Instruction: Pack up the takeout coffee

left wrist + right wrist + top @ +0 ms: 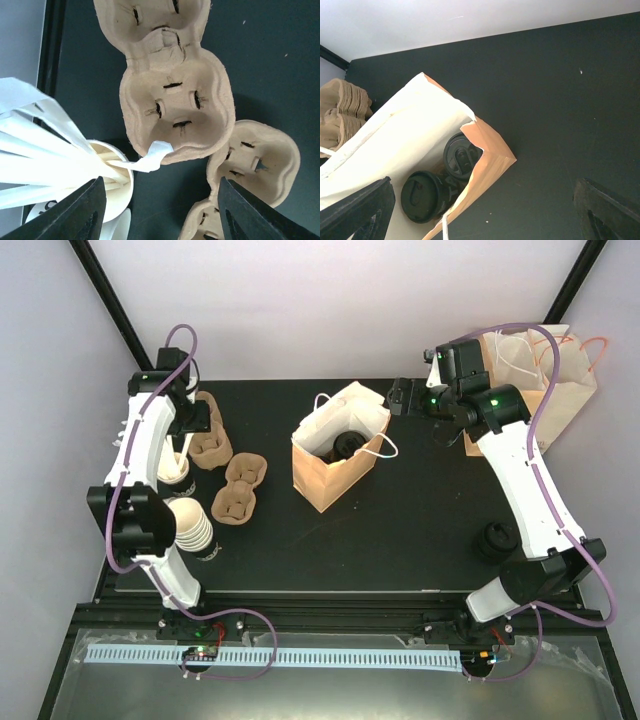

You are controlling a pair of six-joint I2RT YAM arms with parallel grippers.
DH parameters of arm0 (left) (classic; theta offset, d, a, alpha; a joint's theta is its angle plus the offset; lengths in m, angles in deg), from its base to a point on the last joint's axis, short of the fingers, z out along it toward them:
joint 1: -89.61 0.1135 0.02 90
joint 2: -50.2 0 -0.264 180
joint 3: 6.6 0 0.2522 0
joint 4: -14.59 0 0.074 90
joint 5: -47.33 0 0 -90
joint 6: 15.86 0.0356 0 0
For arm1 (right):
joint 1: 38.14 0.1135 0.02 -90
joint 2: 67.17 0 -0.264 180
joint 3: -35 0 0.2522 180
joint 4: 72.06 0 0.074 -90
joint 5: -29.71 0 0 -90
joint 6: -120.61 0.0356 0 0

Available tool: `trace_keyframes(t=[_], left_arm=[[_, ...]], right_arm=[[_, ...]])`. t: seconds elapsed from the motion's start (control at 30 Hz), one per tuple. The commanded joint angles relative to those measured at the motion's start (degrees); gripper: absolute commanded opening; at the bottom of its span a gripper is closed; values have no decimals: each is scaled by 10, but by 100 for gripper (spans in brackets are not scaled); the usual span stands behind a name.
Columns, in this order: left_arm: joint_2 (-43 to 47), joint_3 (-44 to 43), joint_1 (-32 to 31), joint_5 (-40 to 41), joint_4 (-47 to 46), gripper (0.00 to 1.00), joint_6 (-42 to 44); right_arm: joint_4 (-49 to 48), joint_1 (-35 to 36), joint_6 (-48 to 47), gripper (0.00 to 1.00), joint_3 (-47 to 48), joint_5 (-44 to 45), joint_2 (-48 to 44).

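Inside the bag (410, 130), two coffees (422, 196) sit side by side, lids up — a third coffee (497, 540) stands on the table (420, 500), right side. Near the bag the right gripper (485, 200) hangs spread wide, empty. Over the carriers (175, 105) the left gripper (161, 200) is spread too.

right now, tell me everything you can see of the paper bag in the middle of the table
The paper bag looks like brown kraft outside and white inside, with thin white loop handles hanging at its rim. It stands upright near the middle of the black table, its mouth wide open. Two black-lidded cups sit side by side at its bottom. As far as the views show, only the table and those cups touch it.
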Motion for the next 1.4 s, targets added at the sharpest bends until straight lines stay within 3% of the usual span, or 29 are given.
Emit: trace_keyframes(t=[0.0, 0.4, 0.5, 0.67, 0.73, 1.37], left_arm=[[-24, -17, -6, 23, 16, 62, 28], [-61, -29, -8, 60, 0, 45, 42], [-67, -29, -8, 60, -4, 36, 48], [-71, -39, -9, 59, -2, 12, 49], [-66, -39, -11, 61, 0, 9, 47], [41, -55, -29, 89, 68, 8, -19]], right_arm=[[4, -4, 0, 100, 18, -2, 5], [7, -4, 1, 100, 17, -1, 5], [8, -4, 0, 100, 18, 2, 5], [12, -4, -1, 100, 23, 3, 5], [12, -4, -1, 100, 22, 3, 3], [6, -4, -2, 100, 11, -12, 7]])
